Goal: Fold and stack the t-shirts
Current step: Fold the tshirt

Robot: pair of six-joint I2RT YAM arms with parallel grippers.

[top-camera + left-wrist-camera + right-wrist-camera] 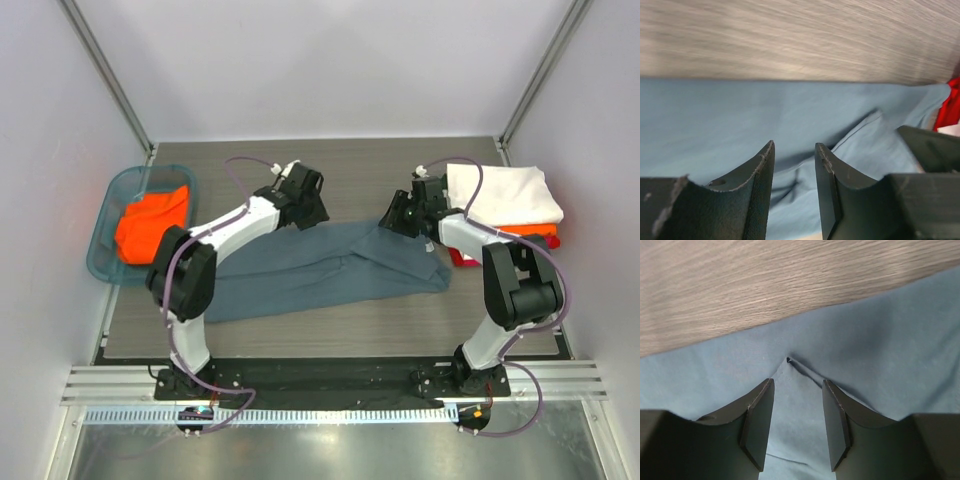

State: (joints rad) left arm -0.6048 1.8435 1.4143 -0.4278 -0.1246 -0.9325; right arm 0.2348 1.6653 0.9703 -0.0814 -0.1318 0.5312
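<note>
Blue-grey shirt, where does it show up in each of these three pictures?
Top external: the blue-grey shirt lies across the middle of the table.
Left wrist: it fills the middle band and below, under the wood.
Right wrist: it fills the lower part, rising to the right.
Shared landmark: the table's wood grain bordering the shirt's far edge.

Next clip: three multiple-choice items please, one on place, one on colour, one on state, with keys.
1. Where is the teal translucent plastic basket? A) far left B) between the arms C) far right
2. What colour is the folded cotton t-shirt lying topmost at right? A) red B) white C) green
3. How are the grippers? A) both shut B) one shut C) both open
Key: 1 A, it shows far left in the top view; 2 B, its cloth is white; 3 C, left gripper and right gripper show gapped fingers over the slate blue-grey t-shirt.
</note>
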